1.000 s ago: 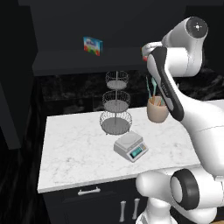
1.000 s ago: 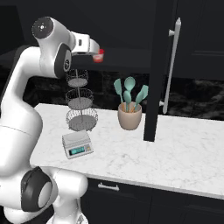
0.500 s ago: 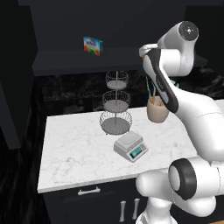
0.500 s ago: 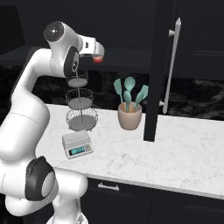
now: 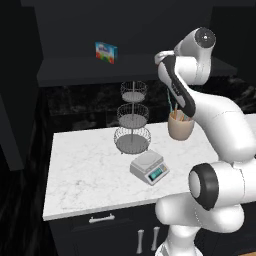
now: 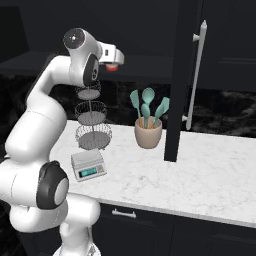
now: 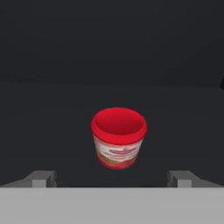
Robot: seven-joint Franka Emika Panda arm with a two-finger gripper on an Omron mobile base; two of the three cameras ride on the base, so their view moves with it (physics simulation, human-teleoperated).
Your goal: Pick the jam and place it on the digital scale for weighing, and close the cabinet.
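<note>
A dark shelf (image 7: 52, 113) inside the open cabinet carries the jam (image 7: 118, 138), a small red-lidded jar standing upright, ahead of and centred between the two fingertips (image 7: 41, 178), not touching either. A blue box (image 5: 105, 51) appears to stand further along the same shelf (image 5: 75, 70), though the dimness makes this uncertain. Below, a white marble counter (image 5: 85, 165) carries a three-tier wire basket stand (image 5: 132, 117), a light-grey digital scale (image 5: 149, 167) just in front of it, and a tan pot of teal utensils (image 6: 148, 125) nearby.
</note>
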